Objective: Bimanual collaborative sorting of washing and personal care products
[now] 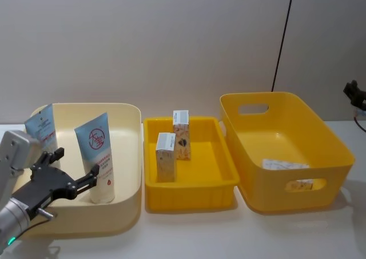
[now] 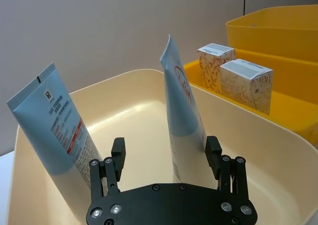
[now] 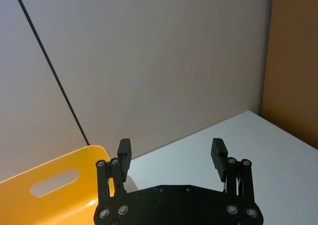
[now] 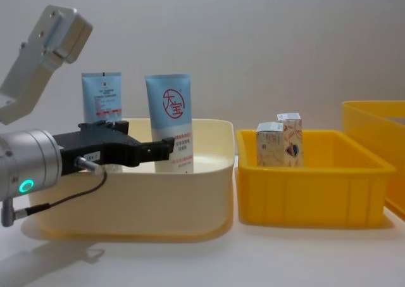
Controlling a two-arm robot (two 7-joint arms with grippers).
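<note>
The wider squeeze tube is light blue above white with a red circle logo; the narrower tube carries red print. The front carton and rear carton are cream, brown-patterned. The left bin is cream, the middle bin and right bin yellow.

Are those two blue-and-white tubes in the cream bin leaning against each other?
Apart. The left wrist view shows the cream bin wall plainly between the narrower tube and the red-logo tube.
</note>
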